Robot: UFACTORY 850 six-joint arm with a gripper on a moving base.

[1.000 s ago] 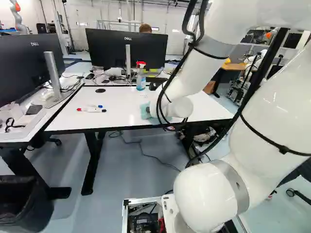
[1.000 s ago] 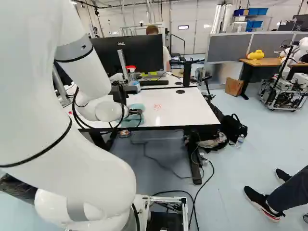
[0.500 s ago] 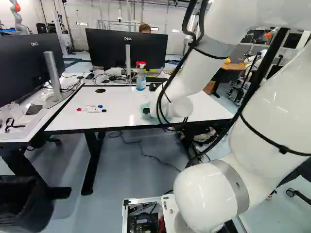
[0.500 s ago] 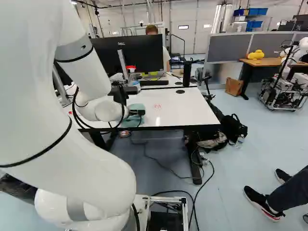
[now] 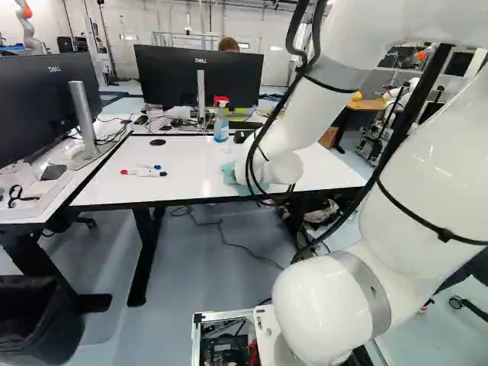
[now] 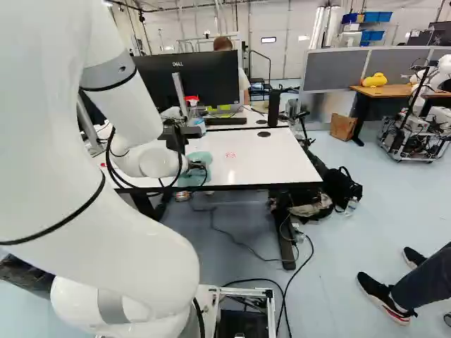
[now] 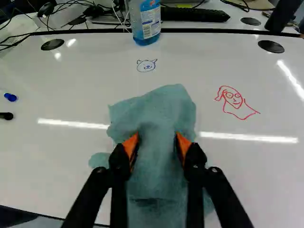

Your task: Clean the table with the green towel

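In the right base view the gripper (image 6: 198,167) is low over the white table (image 6: 268,155), at the green towel (image 6: 201,156). The wrist view shows the gripper (image 7: 157,141) open, its orange pads apart, with rumpled towel (image 7: 164,102) between and under them. The cloth spreads ahead of the fingers and back beneath them; whether it touches both pads I cannot tell. Ahead of the towel is a small blue animal face (image 7: 146,65) drawn on the tabletop, and off to one side a red drawn figure (image 7: 232,99).
A spray bottle (image 5: 221,126) stands at the table's back edge, before a monitor (image 5: 200,76). Markers (image 5: 145,172) lie on the table's left part in the left base view. A black bin (image 5: 38,316) stands on the floor. Another robot (image 6: 442,70) is far right in the right base view.
At the towel, the gripper's fingers were closer together half a second ago and have since spread wider. The cloth's visible edge has shifted slightly. The arm and base show no clear movement.
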